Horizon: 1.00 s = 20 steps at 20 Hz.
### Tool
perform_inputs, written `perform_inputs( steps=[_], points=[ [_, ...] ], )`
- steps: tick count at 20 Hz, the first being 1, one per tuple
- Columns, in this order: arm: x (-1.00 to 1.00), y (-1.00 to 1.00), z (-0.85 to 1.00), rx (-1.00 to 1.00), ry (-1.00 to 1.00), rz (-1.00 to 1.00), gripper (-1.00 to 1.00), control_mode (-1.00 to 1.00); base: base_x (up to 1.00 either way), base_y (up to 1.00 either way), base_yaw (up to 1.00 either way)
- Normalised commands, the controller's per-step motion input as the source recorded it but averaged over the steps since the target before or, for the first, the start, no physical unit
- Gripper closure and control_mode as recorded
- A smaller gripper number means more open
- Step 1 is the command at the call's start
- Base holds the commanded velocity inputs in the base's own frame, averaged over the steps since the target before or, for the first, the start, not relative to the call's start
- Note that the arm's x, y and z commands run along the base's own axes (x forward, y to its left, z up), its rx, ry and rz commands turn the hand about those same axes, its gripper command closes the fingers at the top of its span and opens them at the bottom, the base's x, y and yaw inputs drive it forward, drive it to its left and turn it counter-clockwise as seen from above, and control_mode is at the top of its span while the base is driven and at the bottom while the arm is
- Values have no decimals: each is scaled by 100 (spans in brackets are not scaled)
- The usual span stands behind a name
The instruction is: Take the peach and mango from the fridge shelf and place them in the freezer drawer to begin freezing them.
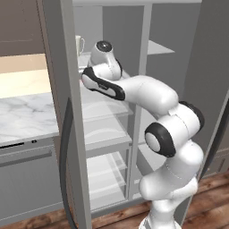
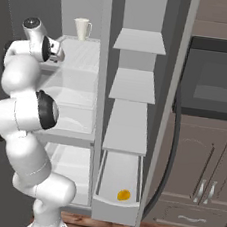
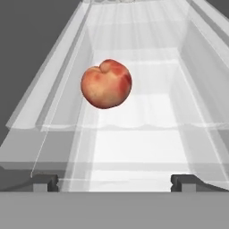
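The gripper, jaws spread wide and holding nothing, faces the peach, which sits ahead on the fridge shelf, slightly off-centre.

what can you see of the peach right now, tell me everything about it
The peach is a small round fruit, red-pink with a paler orange blush, and a shallow cleft at its top as the hand view frames it. Its skin looks matte and whole. It lies on the pale ridged fridge shelf, ahead of the gripper and a little left of centre in that view. The jaws stand open and wide apart, well short of it; nothing but the shelf touches it.
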Motion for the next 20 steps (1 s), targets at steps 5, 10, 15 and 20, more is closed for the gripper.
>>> perform_inputs(
  steps=[5, 10, 15, 20],
  points=[
    [31, 25, 0, 0, 0, 0, -100, -100, 0, 0, 0],
    [32, 16, -3, 0, 0, 0, -100, -100, 0, 0, 0],
    [46, 5, -11, -3, 0, 0, -100, -100, 0, 0, 0],
    [40, 0, -10, -2, 0, 0, -100, -100, 0, 0, 0]
  ],
)
